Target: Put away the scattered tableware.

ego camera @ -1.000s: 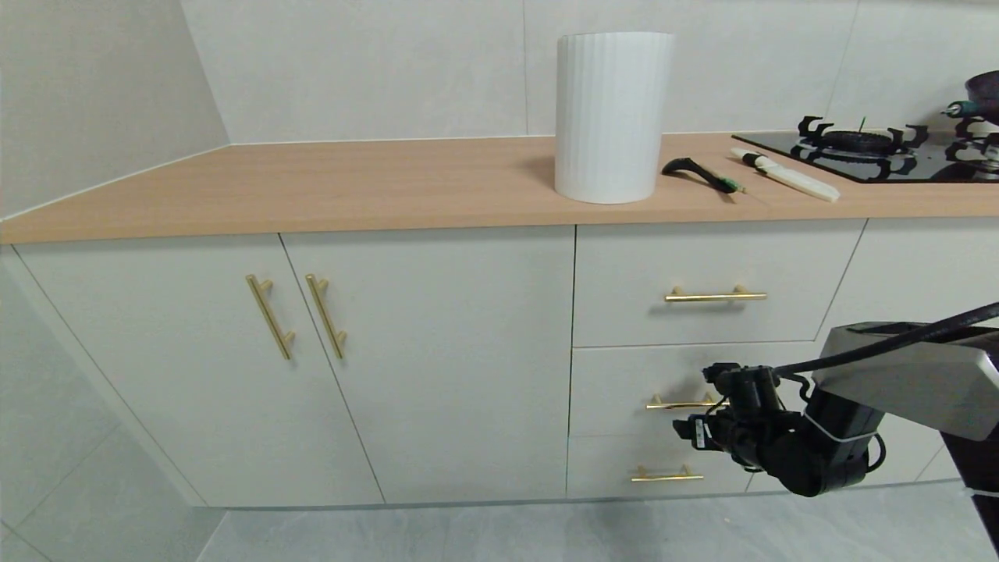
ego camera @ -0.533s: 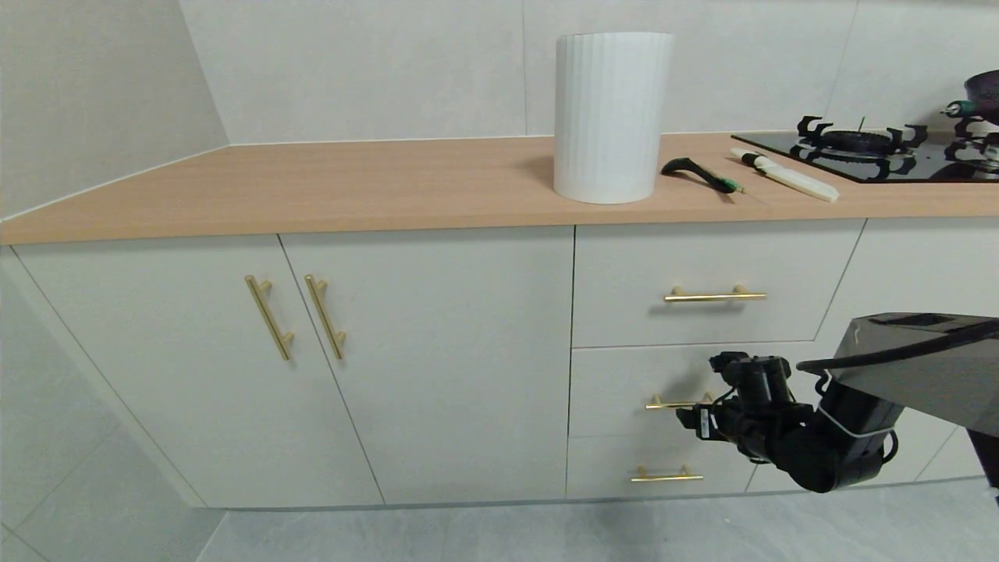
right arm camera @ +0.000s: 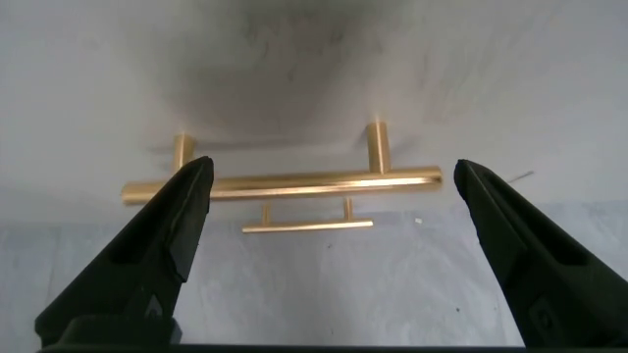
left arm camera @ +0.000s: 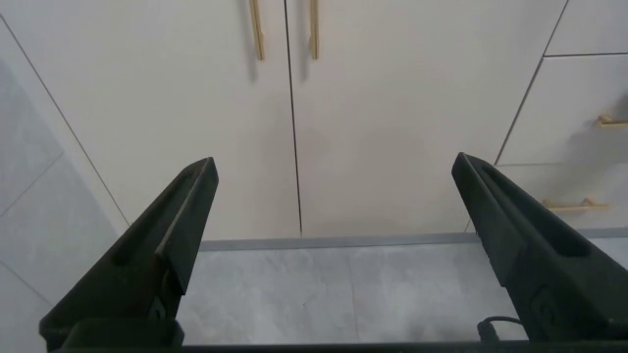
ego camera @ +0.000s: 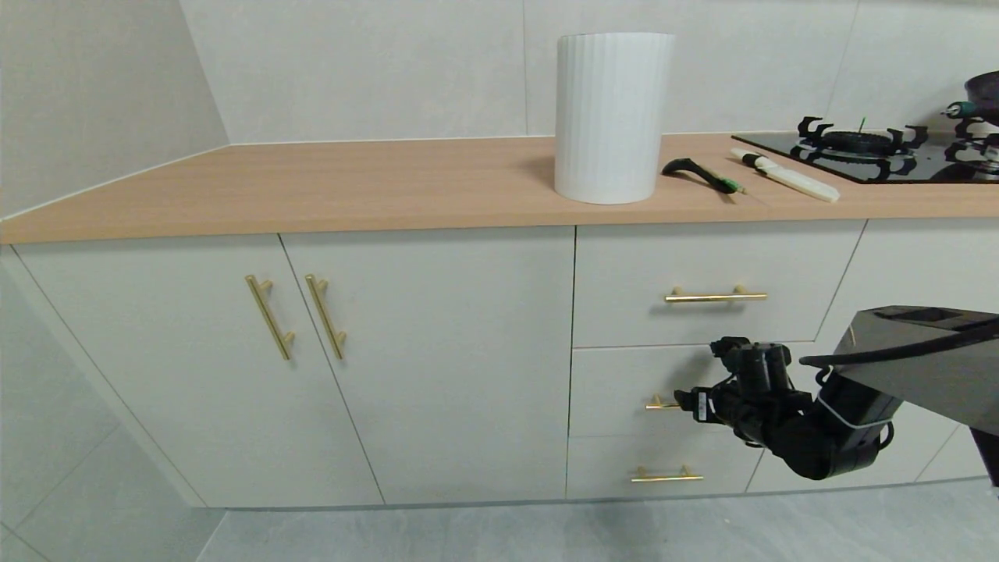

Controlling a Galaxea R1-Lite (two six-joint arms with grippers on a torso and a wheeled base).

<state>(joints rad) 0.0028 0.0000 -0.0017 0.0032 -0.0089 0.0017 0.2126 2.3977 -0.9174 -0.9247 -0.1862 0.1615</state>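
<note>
While low, right end effector (ego camera: 691, 402) near handle (ego camera: 661, 405)

On the counter (ego camera: 312, 183), a canister (ego camera: 609, 117), then rightward a utensil (ego camera: 697, 172), a second utensil (ego camera: 784, 176), the hob (ego camera: 858, 156); drawers (ego camera: 702, 261) beneath.

A black-handled utensil (ego camera: 701, 174) and a long white utensil (ego camera: 787, 176) lie flat on the countertop (ego camera: 351, 183) beside the ribbed white canister (ego camera: 609, 117).

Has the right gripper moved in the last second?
Yes. In the head view the right gripper has risen, from just below the middle drawer handle to level with it. It is open and facing the handle.
</note>
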